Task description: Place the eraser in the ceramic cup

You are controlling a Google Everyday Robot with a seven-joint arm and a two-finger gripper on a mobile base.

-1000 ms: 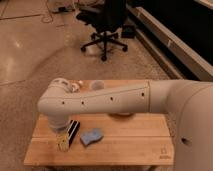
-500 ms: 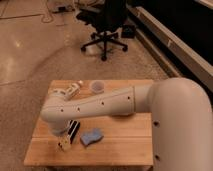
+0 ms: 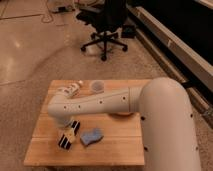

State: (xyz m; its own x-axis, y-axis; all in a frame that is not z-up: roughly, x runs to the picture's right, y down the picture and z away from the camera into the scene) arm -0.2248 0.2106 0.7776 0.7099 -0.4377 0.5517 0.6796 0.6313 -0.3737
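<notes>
A small blue eraser [image 3: 91, 136] lies flat on the wooden table [image 3: 115, 150] near its front left. A pale ceramic cup [image 3: 97, 86] stands upright near the table's far edge. My gripper [image 3: 68, 136] hangs low over the table at the front left, just left of the eraser and apart from it. Something small and yellowish shows at the gripper. My white arm [image 3: 100, 102] reaches across the table from the right and hides part of its middle.
A white bottle-like object [image 3: 74, 89] lies at the far left of the table, beside the cup. A black office chair [image 3: 106, 25] stands on the floor beyond the table. A long dark counter [image 3: 170, 40] runs along the right.
The arm's large segment has moved lower toward the table. The gripper has moved down and a little sideways beside the eraser. The eraser and cup have not moved.
</notes>
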